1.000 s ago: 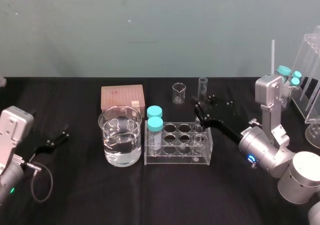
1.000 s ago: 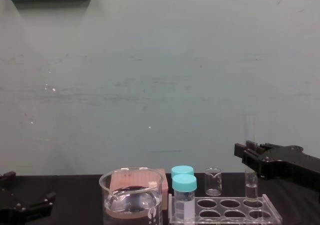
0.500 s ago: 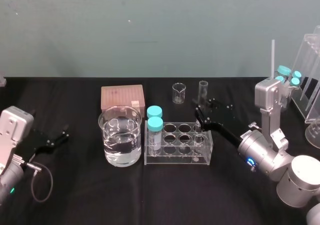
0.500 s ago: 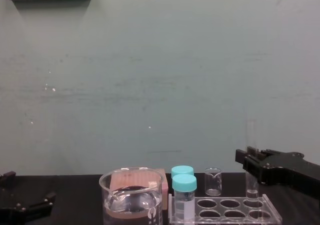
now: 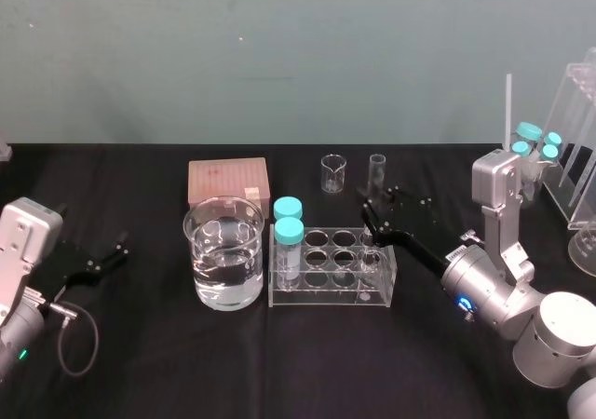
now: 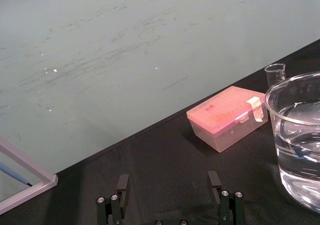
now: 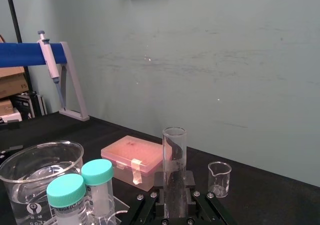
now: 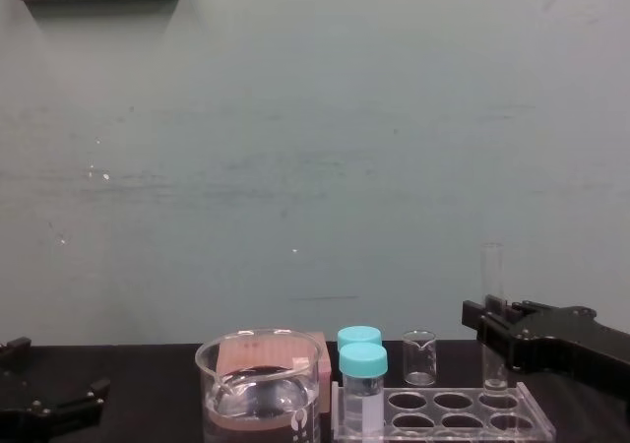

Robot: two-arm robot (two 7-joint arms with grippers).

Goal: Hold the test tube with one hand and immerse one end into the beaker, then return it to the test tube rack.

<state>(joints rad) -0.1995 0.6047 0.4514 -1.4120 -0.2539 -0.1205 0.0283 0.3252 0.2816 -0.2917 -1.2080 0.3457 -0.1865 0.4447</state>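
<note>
The test tube (image 5: 376,171) stands upright with my right gripper (image 5: 371,216) shut on its middle. Its lower end sits at the far right hole of the test tube rack (image 5: 326,298). In the chest view the test tube (image 8: 492,284) rises above the black gripper (image 8: 492,327) and reaches down to the rack (image 8: 474,411). The right wrist view shows the tube (image 7: 174,165) clamped between the fingers (image 7: 156,201). The beaker (image 5: 223,263), part full of clear liquid, stands left of the rack. My left gripper (image 5: 104,259) rests open at the far left, its fingers (image 6: 122,184) spread wide.
Two teal-capped vials (image 5: 289,237) stand in the rack's left end. A pink box (image 5: 228,181) and a tiny beaker (image 5: 332,172) sit behind. A clear acrylic stand (image 5: 577,149) with more teal-capped vials (image 5: 535,140) is at the far right.
My right gripper has come down with the test tube, bringing its lower end to the rack's right end. The left arm has not moved.
</note>
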